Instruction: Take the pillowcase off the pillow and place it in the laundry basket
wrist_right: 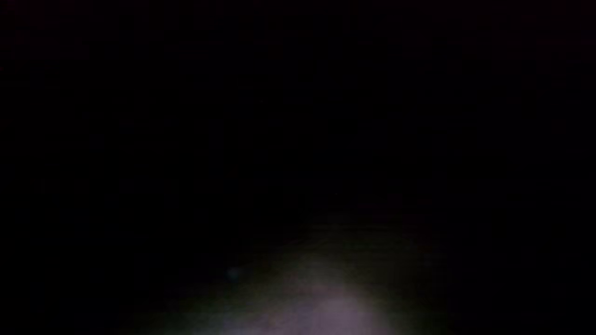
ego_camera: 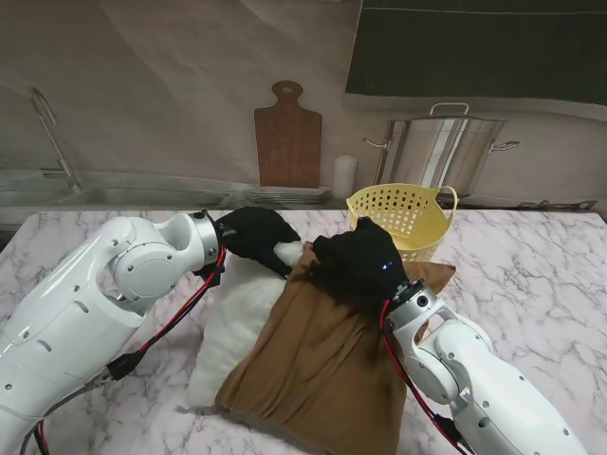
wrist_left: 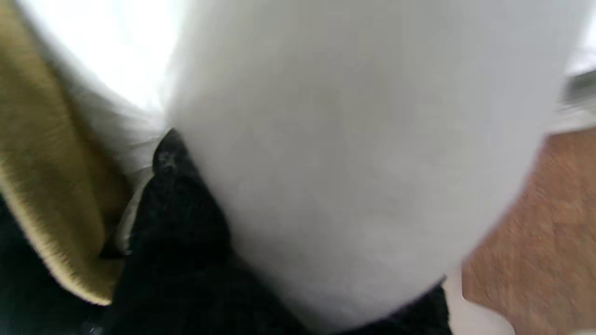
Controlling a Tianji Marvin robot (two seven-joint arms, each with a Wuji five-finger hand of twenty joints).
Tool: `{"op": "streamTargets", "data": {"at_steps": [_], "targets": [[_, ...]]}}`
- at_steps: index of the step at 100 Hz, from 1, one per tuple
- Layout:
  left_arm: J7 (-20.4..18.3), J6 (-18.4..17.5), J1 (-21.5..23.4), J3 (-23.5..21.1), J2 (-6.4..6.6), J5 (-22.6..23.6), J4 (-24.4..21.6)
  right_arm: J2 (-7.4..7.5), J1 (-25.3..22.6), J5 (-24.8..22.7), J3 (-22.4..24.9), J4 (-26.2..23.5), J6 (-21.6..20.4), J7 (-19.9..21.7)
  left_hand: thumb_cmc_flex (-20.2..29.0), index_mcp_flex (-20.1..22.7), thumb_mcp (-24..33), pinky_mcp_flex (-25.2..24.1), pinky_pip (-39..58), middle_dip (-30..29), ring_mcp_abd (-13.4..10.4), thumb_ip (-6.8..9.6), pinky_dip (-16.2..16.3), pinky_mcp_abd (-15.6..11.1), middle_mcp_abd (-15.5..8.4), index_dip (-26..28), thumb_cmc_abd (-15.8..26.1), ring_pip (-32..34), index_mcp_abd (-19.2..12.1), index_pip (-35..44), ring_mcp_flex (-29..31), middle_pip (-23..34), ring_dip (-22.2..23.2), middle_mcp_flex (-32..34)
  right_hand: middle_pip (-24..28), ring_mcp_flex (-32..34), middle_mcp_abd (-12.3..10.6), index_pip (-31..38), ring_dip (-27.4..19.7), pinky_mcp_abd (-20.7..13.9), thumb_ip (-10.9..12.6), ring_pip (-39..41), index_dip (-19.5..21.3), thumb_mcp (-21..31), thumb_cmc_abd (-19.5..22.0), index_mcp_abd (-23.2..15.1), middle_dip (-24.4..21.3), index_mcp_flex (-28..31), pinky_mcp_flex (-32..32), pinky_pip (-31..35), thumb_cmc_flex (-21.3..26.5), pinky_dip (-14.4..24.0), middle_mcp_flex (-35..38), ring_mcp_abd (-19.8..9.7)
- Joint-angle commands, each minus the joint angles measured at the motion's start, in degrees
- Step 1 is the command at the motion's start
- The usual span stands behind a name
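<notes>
1. While the white pillow (ego_camera: 237,322) shows bare along its left side, the brown pillowcase (ego_camera: 318,365) covers the rest, so the stripping looks partly done, perhaps around half.
2. Both lie together on the marble table (ego_camera: 531,275), the pillow's far end raised toward the hands.
3. The left hand (ego_camera: 254,237), in a black glove, is closed on the pillow's far corner; the left wrist view confirms white fabric pressed against dark fingers (wrist_left: 181,223), with the pillowcase's edge (wrist_left: 42,186) beside them.
4. The right hand (ego_camera: 360,265), also gloved in black, sits on the far end of the pillowcase and seems bunched into the cloth, but whether it truly pinches the fabric cannot be told: its wrist view is almost wholly dark.
5. The yellow laundry basket (ego_camera: 402,216) stands just beyond the right hand, nothing of the pillowcase in it.
6. What is left, by this judgement: drawing the case fully off, then lifting it into the basket.
</notes>
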Motion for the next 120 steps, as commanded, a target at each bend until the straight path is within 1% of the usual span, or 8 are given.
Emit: {"op": "streamTargets", "data": {"at_steps": [1, 8, 16, 34, 44, 65, 99, 120], "targets": [[1.5, -0.4, 1.3, -0.2, -0.77, 3.5, -0.1, -0.09, 0.1, -0.6, 0.7, -0.6, 0.8, -0.3, 9.9, 2.5, 5.4, 2.8, 42.8, 3.0, -4.0, 4.24, -1.7, -9.4, -0.6, 4.3, 3.0, 5.2, -3.4, 7.0, 4.1, 5.0, 1.9, 4.2, 6.8, 5.7, -1.6, 2.9, 4.7, -1.7, 1.3, 9.6, 1.7, 4.2, 0.8, -3.4, 2.3, 1.8, -0.6, 0.7, 3.9, -0.4, 4.1, -6.2], [4.8, -1.0, 2.2, -1.4, -1.16, 8.4, -0.6, -0.01, -0.4, -1.1, 1.5, -0.8, 1.1, -0.4, 9.7, 1.8, 6.0, 2.7, 41.6, 4.4, -4.3, 4.18, -2.2, -10.6, -1.2, 6.8, 3.3, 4.2, -3.5, 7.3, 4.0, 5.1, 1.5, 4.0, 6.7, 5.7, -1.6, 2.8, 4.7, -1.7, 1.4, 9.6, 1.7, 4.1, 0.8, -3.4, 2.3, 1.8, -0.6, 0.7, 4.0, -0.4, 4.1, -6.2], [7.7, -2.1, 3.1, -2.9, -1.42, 11.8, -1.1, 0.18, -1.3, -2.1, 2.8, -1.3, 1.7, -0.2, 10.0, 1.2, 6.5, 2.8, 41.2, 5.4, -4.2, 3.88, -2.1, -11.1, -1.4, 8.9, 3.8, 3.9, -3.4, 7.4, 3.7, 5.2, 1.6, 3.6, 6.7, 5.7, -1.6, 2.7, 4.7, -1.7, 1.5, 9.5, 1.6, 4.0, 0.7, -3.4, 2.4, 1.7, -0.7, 0.7, 4.1, -0.4, 4.1, -6.1], [11.2, -4.2, 4.1, -5.7, -1.48, 18.3, -1.7, 0.70, -4.1, -4.8, 6.5, -2.6, 3.1, 1.0, 10.4, -0.4, 6.9, 2.1, 39.8, 6.6, -4.3, 3.01, -1.5, -11.7, -2.2, 14.7, 5.4, 3.3, -4.3, 7.2, 3.0, 5.1, 1.8, 2.7, 6.6, 5.7, -1.5, 2.6, 4.6, -1.5, 1.6, 9.3, 1.4, 4.0, 0.9, -3.3, 2.3, 1.8, -0.8, 0.8, 4.2, -0.4, 4.1, -5.8], [11.6, -4.5, 4.4, -6.4, -1.44, 19.5, -1.7, 0.77, -5.5, -5.5, 8.1, -3.2, 4.0, 1.2, 10.7, -0.6, 6.5, 1.6, 38.7, 7.4, -4.4, 2.64, -0.5, -11.9, -2.7, 18.1, 6.4, 2.8, -4.7, 5.3, 2.5, 5.1, 2.2, 1.9, 6.5, 5.7, -1.4, 2.5, 4.6, -1.3, 1.8, 9.3, 1.2, 4.0, 1.4, -2.8, 2.3, 1.9, -0.7, 1.0, 4.4, -0.3, 4.1, -5.5], [11.9, -5.0, 5.1, -8.2, -1.32, 20.8, -2.0, 0.77, -8.7, -6.7, 11.4, -4.6, 5.9, 0.7, 10.7, -1.7, 6.1, 0.4, 36.9, 8.3, -4.6, 2.43, -0.2, -12.4, -3.6, 20.4, 8.0, 2.4, -6.1, 4.9, 1.4, 5.5, 2.6, 0.5, 6.5, 5.7, -0.8, 2.3, 5.5, -1.2, 2.0, 11.5, 0.4, 4.4, 0.9, -1.8, 2.2, 2.6, 0.5, 1.9, 4.9, -0.1, 5.8, -5.5], [12.1, -5.6, 6.7, -11.7, -1.04, 23.1, -1.7, 1.03, -15.0, -8.9, 17.6, -8.0, 5.9, 3.2, 10.8, -1.7, 5.8, 0.2, 36.4, 8.9, -4.4, 2.55, 0.3, -12.4, -3.5, 21.0, 8.2, 2.5, -6.0, 4.4, 1.3, 5.9, 3.0, 0.1, 6.4, 5.7, -0.2, 2.6, 6.1, -1.2, 1.7, 13.1, -0.1, 5.3, -0.2, -1.9, 2.5, 3.2, 1.2, 2.4, 4.7, -0.3, 6.9, -5.9], [12.3, -5.5, 7.2, -12.8, -0.99, 23.6, -1.4, 0.83, -17.3, -8.5, 19.1, -8.4, 6.4, 2.5, 10.8, -1.7, 5.7, 0.1, 36.2, 8.9, -4.5, 2.54, 0.5, -12.2, -3.6, 20.9, 8.2, 2.4, -6.0, 4.1, 1.0, 5.8, 3.1, 0.0, 6.4, 5.7, 0.0, 2.7, 6.2, -1.1, 1.6, 13.5, -0.2, 5.6, -0.4, -1.7, 2.7, 3.4, 1.3, 2.5, 4.7, -0.3, 7.1, -5.9]]}}
